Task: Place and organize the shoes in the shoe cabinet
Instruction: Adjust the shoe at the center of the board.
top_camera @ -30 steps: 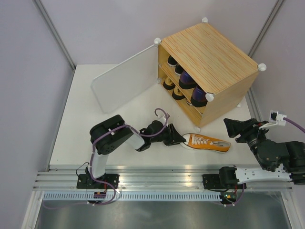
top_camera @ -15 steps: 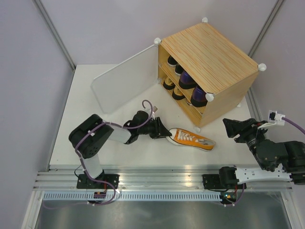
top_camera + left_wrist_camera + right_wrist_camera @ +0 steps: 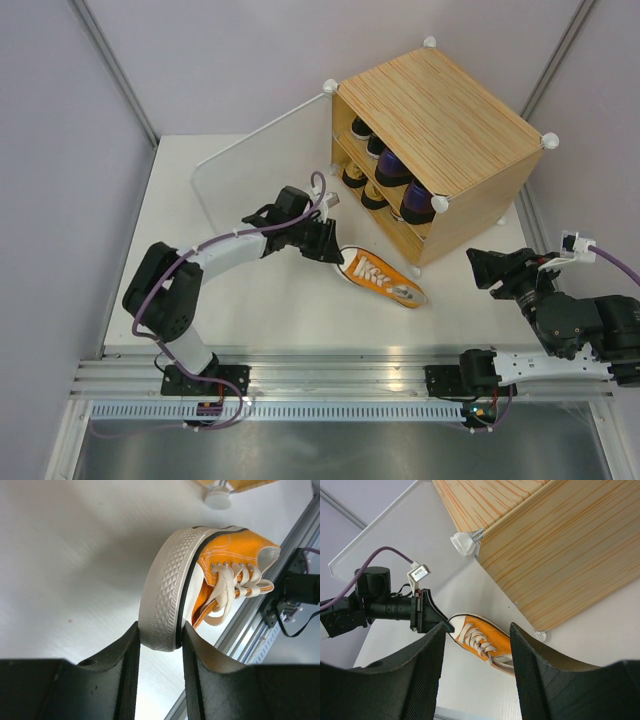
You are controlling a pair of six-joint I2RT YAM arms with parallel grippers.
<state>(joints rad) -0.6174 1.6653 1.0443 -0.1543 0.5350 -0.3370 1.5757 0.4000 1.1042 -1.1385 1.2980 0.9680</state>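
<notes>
- The left jaws (image 3: 159, 630) are drawn in narrow and clamped on the toe end of one orange sneaker (image 3: 225, 555). One finger seems to sit under the white sole and the other on top of the toe cap.
- This shoe is in hand but not yet stowed. It is held sole down, toe end lifted, with the laces and heel running away from the jaws. I cannot tell whether the heel touches the bench (image 3: 200, 290).
- From overhead, the sneaker sits just in front of the open face of the shoe cabinet (image 3: 440, 110), below it and outside it. The heel points toward the near corner.
- The door (image 3: 255, 185) is swung wide, so the way in is open.
- Inside are the black canvas sneakers (image 3: 365, 130) at the far end and the dark purple loafers (image 3: 397, 170) beside them. What look like the gold pumps (image 3: 355, 178) are on the lower level.
- Three pairs appear to be in, so I judge the task well along.
- A bit of what looks like the other orange sneaker shows on the lower level, so it seems to be already inside.
- What is left, at the least, is lifting this shoe to a free spot and sliding it in.
- The right jaws (image 3: 477, 630) stand apart and empty. They are off to the right of the cabinet, well apart from the sneaker.
</notes>
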